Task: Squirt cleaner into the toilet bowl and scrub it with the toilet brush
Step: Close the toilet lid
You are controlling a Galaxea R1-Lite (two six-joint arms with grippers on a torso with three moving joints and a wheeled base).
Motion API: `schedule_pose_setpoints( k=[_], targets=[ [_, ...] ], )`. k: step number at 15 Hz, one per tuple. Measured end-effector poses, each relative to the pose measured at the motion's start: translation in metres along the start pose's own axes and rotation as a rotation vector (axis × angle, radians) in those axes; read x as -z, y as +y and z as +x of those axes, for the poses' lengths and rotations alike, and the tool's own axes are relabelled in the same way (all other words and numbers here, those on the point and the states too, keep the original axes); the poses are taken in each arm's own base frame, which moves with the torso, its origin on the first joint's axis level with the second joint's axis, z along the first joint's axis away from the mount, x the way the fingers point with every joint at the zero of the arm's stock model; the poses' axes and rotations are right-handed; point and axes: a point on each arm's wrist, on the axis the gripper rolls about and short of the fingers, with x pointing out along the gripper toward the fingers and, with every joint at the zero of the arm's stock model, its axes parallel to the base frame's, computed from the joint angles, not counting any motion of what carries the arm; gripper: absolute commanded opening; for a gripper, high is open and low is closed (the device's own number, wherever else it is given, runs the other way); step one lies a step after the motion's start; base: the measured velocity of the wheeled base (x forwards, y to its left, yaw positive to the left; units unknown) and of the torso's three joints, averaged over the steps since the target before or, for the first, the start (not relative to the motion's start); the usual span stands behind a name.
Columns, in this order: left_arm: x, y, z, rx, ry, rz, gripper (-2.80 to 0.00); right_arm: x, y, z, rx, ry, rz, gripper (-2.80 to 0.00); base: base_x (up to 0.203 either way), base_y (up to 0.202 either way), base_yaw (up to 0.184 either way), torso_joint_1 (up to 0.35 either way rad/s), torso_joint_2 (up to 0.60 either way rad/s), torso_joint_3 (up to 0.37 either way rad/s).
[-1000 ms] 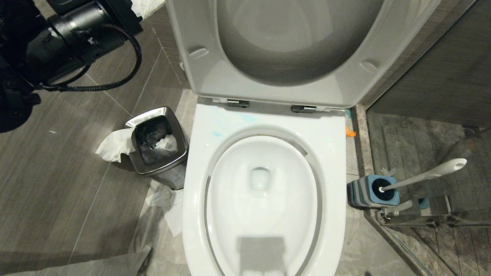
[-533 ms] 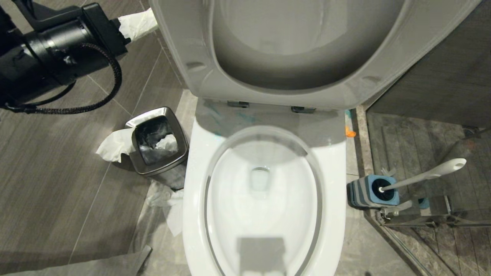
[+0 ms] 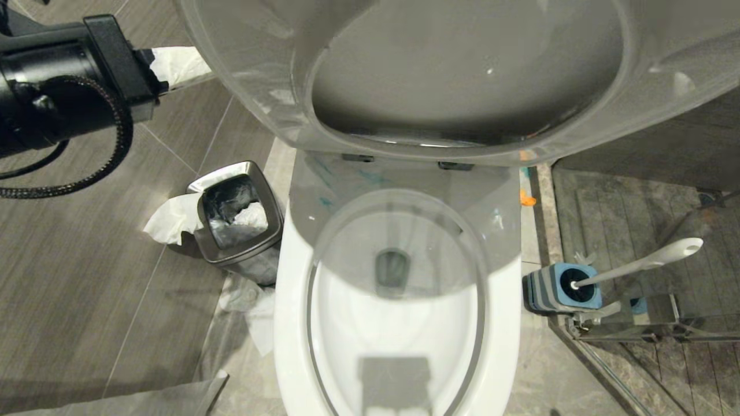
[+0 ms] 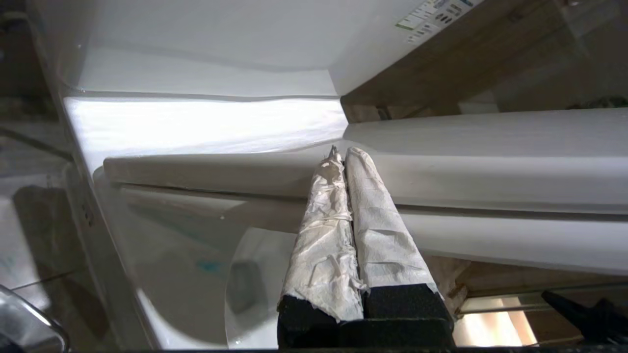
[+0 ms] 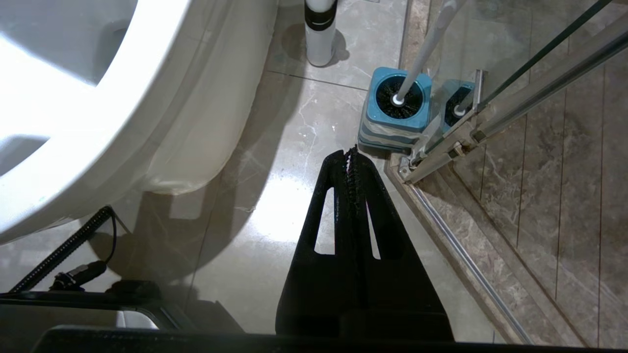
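Grey-tiled bathroom: toilet bowl point(image 3: 399, 323) rim shows turquoise cleaner point(image 3: 328, 202) smears, toilet brush point(image 3: 636, 267) sits untouched in its holder, seat point(image 3: 404, 75) half-lowered against closed, empty, paper-wrapped left gripper point(image 4: 343, 154); right gripper point(image 5: 352, 156) closed, empty; scrubbing likely pending.

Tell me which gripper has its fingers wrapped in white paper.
The left gripper, up beside the toilet seat; the right gripper has bare black fingers.
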Motion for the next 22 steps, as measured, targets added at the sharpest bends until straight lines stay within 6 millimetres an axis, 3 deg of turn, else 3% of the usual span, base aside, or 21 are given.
schedule_pose_setpoints(
  k=[6, 12, 22],
  targets=[
    [-0.008, -0.017, -0.023, -0.040, -0.030, 0.038, -2.80, 0.000, 0.000, 0.000, 0.000, 0.000, 0.000, -2.80, 0.000, 0.000, 0.000, 0.000, 0.00, 0.000],
    [-0.004, -0.047, -0.071, -0.134, 0.170, 0.008, -2.80, 0.000, 0.000, 0.000, 0.000, 0.000, 0.000, -2.80, 0.000, 0.000, 0.000, 0.000, 0.00, -0.010],
    [-0.019, -0.067, -0.096, -0.136, 0.090, 0.096, -2.80, 0.000, 0.000, 0.000, 0.000, 0.000, 0.000, -2.80, 0.000, 0.000, 0.000, 0.003, 0.00, -0.176]
  ],
)
